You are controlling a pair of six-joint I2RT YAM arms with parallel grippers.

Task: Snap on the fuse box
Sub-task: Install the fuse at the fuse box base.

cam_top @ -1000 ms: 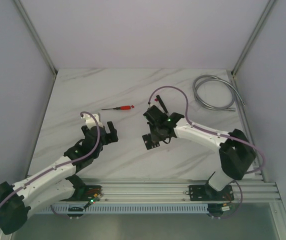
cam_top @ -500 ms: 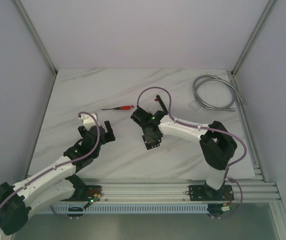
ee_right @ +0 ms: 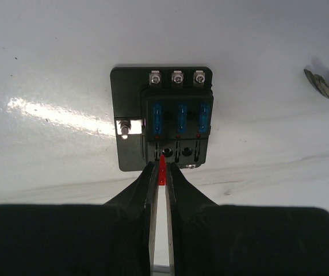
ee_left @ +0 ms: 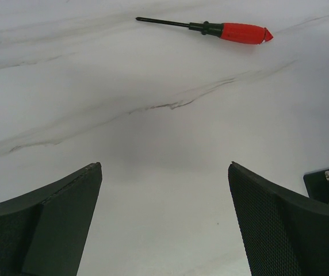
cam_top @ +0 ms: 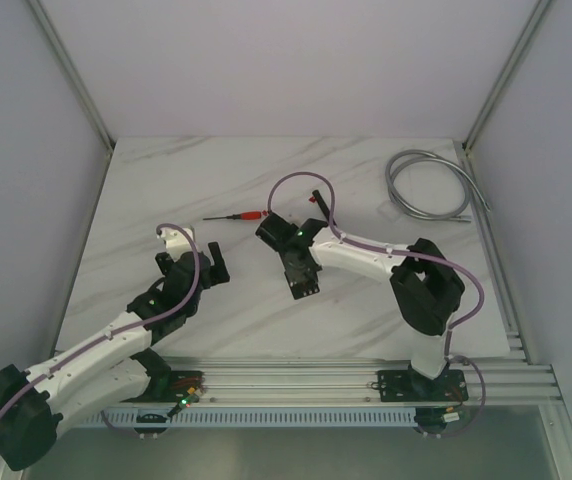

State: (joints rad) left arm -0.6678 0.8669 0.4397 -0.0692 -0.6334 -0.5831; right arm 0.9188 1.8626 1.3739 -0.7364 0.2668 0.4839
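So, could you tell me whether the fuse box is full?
The fuse box is partly full: three blue fuses fill its far row, the near slots look empty.

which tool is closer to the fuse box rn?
Right. The right tool, pinching a red fuse, has its tips at the edge of the fuse box; the left tool hangs open, apart, to its left.

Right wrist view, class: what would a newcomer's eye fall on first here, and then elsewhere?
The right gripper pinches a tiny red fuse at the near edge of the black fuse box, which carries three blue fuses. Beyond the open left gripper, a red-handled screwdriver lies on the white marble table.
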